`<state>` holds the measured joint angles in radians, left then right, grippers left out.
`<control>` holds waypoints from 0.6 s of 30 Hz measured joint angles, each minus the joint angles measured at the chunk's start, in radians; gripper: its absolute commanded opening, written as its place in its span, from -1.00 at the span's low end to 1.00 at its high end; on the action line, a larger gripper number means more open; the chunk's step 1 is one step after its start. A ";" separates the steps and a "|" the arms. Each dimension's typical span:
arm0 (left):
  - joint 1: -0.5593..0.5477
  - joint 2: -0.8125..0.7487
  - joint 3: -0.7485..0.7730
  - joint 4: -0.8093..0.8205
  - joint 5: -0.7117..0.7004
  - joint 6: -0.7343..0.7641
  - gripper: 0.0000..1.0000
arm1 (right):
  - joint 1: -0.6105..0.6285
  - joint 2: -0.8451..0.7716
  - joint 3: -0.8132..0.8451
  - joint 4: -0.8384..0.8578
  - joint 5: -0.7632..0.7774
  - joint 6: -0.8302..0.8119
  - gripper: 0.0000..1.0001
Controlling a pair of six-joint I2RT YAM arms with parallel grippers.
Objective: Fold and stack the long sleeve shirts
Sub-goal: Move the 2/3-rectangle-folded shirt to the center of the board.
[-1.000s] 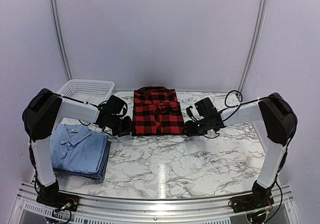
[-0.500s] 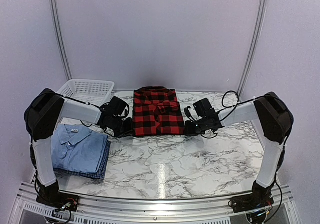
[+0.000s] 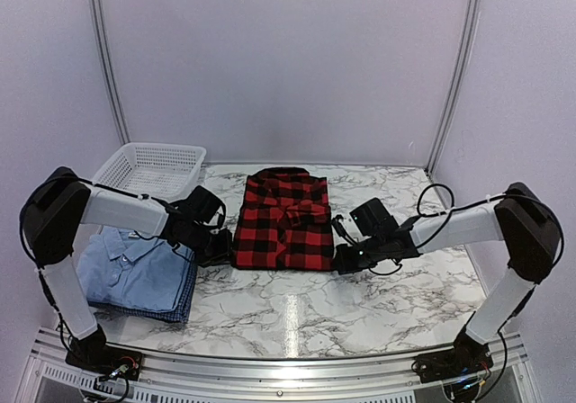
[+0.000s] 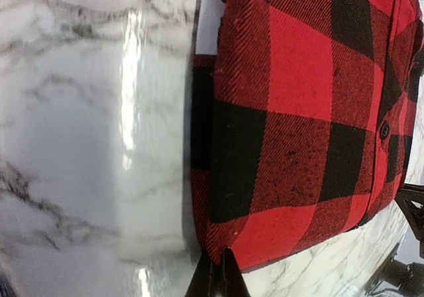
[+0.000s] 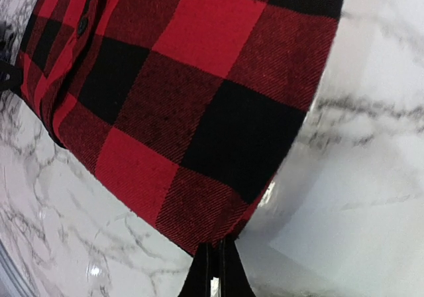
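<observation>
At the middle of the tabletop [image 3: 297, 304] the folded red-and-black plaid shirt [image 3: 283, 219] lies flat. The left gripper [image 3: 216, 248] and right gripper [image 3: 345, 257] are each closed tight on a near corner, holding only a sliver of hem. That pinch may slip, or catch just one layer, so the fold could spill open on the way to the light blue shirt [image 3: 135, 268] at left.

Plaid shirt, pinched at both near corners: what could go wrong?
Left fingers and right fingers hold only the corner tips of the plaid flannel shirt; layers could slip and the fold open on lifting. The light blue shirt lies partly under the left arm; a low carry could rumple it.
</observation>
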<state>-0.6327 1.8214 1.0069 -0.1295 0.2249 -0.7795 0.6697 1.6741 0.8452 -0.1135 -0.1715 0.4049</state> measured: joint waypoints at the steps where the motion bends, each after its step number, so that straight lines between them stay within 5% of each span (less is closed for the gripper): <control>1: -0.010 -0.021 -0.022 -0.009 0.002 -0.002 -0.95 | 0.018 -0.023 -0.031 0.001 0.000 0.015 -1.00; 5: -0.060 -0.093 -0.097 -0.037 0.006 -0.011 -0.81 | 0.088 -0.119 -0.155 0.009 -0.003 0.091 -0.94; 11: -0.085 -0.177 -0.148 -0.122 -0.030 -0.022 -0.22 | 0.146 -0.260 -0.245 -0.032 0.014 0.171 -0.25; 18: -0.098 -0.229 -0.087 -0.259 -0.126 0.026 -0.07 | 0.092 -0.363 -0.190 -0.127 0.112 0.110 -0.23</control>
<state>-0.7311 1.5929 0.9203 -0.3885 0.0986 -0.7536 0.7616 1.3113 0.6556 -0.2409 -0.0597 0.5152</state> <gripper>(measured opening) 0.461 0.407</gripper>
